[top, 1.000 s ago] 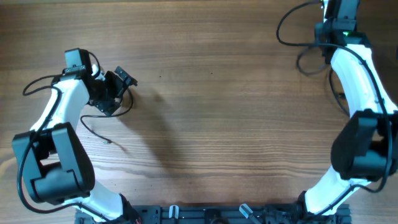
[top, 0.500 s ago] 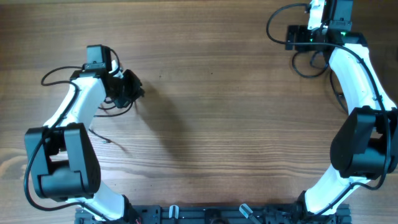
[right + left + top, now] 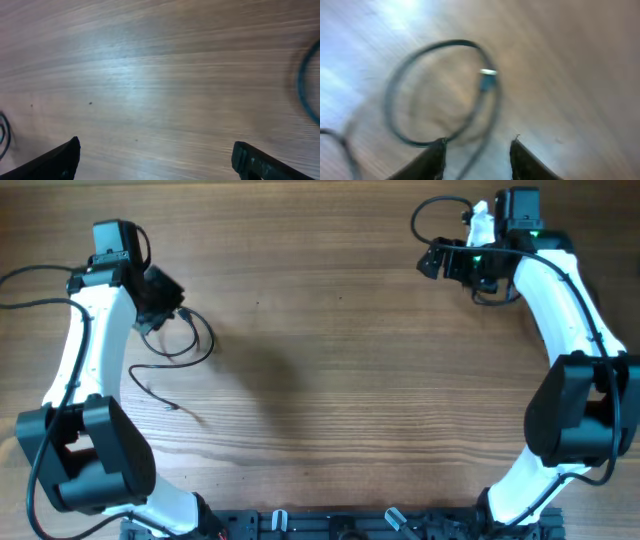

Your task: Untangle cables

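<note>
The left gripper (image 3: 479, 146) has its jaws apart (not wide, a moderate gap), and a strand of the thin black cable (image 3: 455, 43) runs into that gap from ahead without either of the fingers (image 3: 434, 161) visibly pressing on it; the wrist view is too blurred to say whether the strand touches a pad. Just ahead of the fingertips the cable curls into a near-full loop lying flat on the wooden table (image 3: 580, 75), and its plug end (image 3: 487, 80), with a small silvery tip, sits on the loop's far right side. From overhead the same loop (image 3: 208, 350) lies just beside the left gripper (image 3: 165, 292), on its open end, with a loose tail trailing away from it back toward the arm's base. The right gripper (image 3: 155, 150) is spread as wide as it appears to go, its two fingers (image 3: 60, 160) at opposite edges of the wrist view with only bare table (image 3: 160, 75) between them, clamped on nothing. A blurred dark arc (image 3: 304, 92) shows off to that gripper's right, and overhead a thin black loop (image 3: 428, 207) curves close beside the right gripper (image 3: 437, 260) (whether it is a task cord or the arm's own wiring, I cannot tell).
</note>
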Controlling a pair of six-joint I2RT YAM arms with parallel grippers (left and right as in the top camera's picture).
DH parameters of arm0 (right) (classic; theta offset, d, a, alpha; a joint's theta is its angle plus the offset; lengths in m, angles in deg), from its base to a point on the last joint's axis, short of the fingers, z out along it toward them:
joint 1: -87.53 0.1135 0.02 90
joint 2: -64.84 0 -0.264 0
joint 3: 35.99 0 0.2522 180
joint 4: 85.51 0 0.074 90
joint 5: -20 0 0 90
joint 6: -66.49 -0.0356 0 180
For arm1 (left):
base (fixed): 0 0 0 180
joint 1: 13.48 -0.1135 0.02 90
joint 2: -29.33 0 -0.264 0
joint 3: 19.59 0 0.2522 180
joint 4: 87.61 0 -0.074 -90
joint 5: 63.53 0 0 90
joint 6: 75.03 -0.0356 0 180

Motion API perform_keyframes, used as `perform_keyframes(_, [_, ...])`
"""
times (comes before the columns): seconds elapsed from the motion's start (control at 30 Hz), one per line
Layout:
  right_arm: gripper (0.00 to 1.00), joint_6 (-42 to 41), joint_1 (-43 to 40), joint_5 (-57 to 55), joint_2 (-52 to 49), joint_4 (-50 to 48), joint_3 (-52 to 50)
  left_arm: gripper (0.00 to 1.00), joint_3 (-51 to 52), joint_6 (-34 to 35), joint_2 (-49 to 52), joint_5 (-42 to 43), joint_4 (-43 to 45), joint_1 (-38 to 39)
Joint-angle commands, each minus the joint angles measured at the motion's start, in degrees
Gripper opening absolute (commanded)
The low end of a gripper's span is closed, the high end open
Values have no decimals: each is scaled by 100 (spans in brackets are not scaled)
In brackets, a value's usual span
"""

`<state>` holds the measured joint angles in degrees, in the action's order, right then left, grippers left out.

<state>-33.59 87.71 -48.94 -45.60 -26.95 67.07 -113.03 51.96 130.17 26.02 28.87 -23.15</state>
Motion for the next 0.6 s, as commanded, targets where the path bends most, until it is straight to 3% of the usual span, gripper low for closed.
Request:
perform_keyframes(0.0, [100, -57, 302, 149, -81, 31, -92, 68, -4, 122, 306, -957, -192, -254])
perform_keyframes(0.07, [100, -57, 433, 149, -81, 76, -92, 73, -4, 122, 435, -922, -267, -378])
perform_keyframes(0.23, [100, -52, 807, 144, -81, 151, -92, 70, 52, 122, 898, -588, -313, -529])
perform_keyframes(0.27, [100, -55, 846, 127, -81, 153, -92, 58, 103, 120, 973, -433, -262, -516])
perform_keyframes(0.3, [100, -48, 890, 125, -81, 157, -92, 26, 153, 118, 1029, -219, -216, -501])
perform_keyframes(0.37, [100, -46, 920, 127, -81, 160, -92, 4, 234, 61, 1128, 372, -79, -442])
perform_keyframes(0.43, [100, -59, 920, 131, -81, 188, -92, 4, 289, -428, 1207, 1517, 192, -323])
perform_keyframes(0.53, [100, -59, 922, 221, -81, 409, -92, 5, 297, -1399, 1255, 4068, 568, 15])
perform_keyframes(0.57, [100, -57, 925, 221, -81, 492, -92, 6, 297, -1434, 1255, 4483, 688, 181])
